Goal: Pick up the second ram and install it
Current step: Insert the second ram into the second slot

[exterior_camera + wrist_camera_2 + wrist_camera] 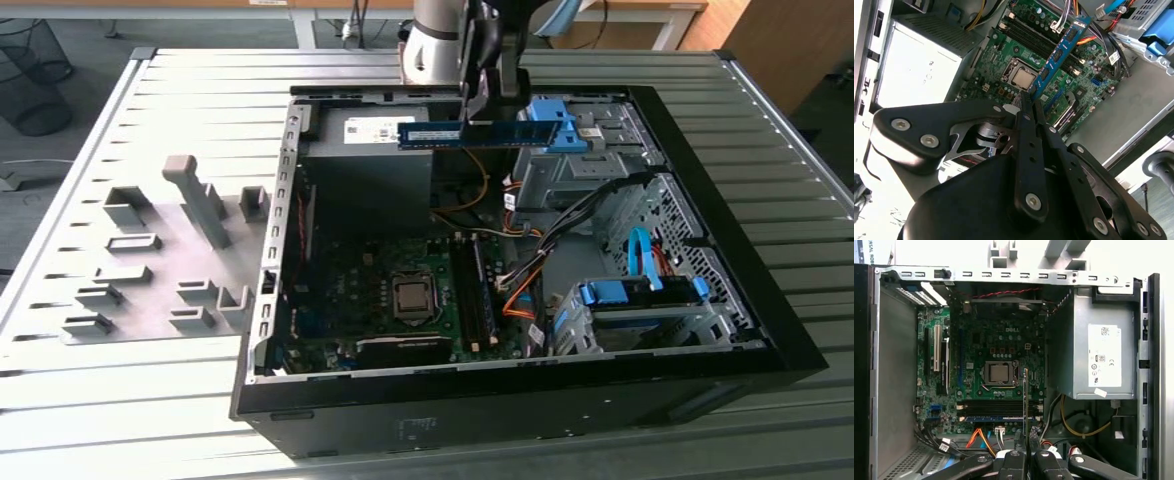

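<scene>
The second ram [434,134] is a thin, flat blue-green board carrying small dark chips. It hangs level in the air above the open computer case [534,405], over the rear end near the power supply [363,180] and well apart from the motherboard [387,290] below. The gripper [483,118] is closed on it, pinching the two flat faces near the middle of its length, so both ends project freely; the second wrist view shows the stick [1061,47] running out from between the closed fingers [1024,130]. In the first wrist view the board appears edge-on [1026,390], with the memory slots [999,406] beyond it beside the processor socket [999,373]. Judged handling: very light and stiff along its length, but fragile. It should be held by the faces or long edges as now, keeping clear of the chips and contact edge. The smooth faces could slip or twist under an off-centre push, so a central hold suits it. The case stands on the slatted table [174,400].
</scene>
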Robot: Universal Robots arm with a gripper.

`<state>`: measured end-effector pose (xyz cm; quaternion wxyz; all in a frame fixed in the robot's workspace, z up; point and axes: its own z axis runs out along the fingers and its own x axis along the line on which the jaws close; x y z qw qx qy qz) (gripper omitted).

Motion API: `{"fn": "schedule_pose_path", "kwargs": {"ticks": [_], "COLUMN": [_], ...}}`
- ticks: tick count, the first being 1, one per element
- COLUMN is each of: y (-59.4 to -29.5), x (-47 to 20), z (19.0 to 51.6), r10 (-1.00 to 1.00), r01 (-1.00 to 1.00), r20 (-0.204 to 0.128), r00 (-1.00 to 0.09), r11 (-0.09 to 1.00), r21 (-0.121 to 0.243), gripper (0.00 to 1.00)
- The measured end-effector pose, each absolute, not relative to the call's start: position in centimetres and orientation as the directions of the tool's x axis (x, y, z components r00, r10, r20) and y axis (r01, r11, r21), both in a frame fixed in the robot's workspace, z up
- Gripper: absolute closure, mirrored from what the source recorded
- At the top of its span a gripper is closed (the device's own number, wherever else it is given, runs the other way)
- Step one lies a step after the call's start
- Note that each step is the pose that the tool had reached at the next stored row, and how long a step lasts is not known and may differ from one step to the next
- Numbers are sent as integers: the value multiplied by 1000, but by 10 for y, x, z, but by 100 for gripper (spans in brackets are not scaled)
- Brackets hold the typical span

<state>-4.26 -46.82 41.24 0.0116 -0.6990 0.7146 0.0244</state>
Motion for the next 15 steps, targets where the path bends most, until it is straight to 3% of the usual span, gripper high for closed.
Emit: {"fn": "schedule_pose_path", "kwargs": {"ticks": [10,15], "y": [-468,-468], "x": [-43,-43], "z": [409,409], "r10": [-982,-981], "r01": [-984,-982], "r20": [-47,-47], "r00": [-180,-189], "r11": [180,188], "r21": [18,18], "gripper": [86,86]}}
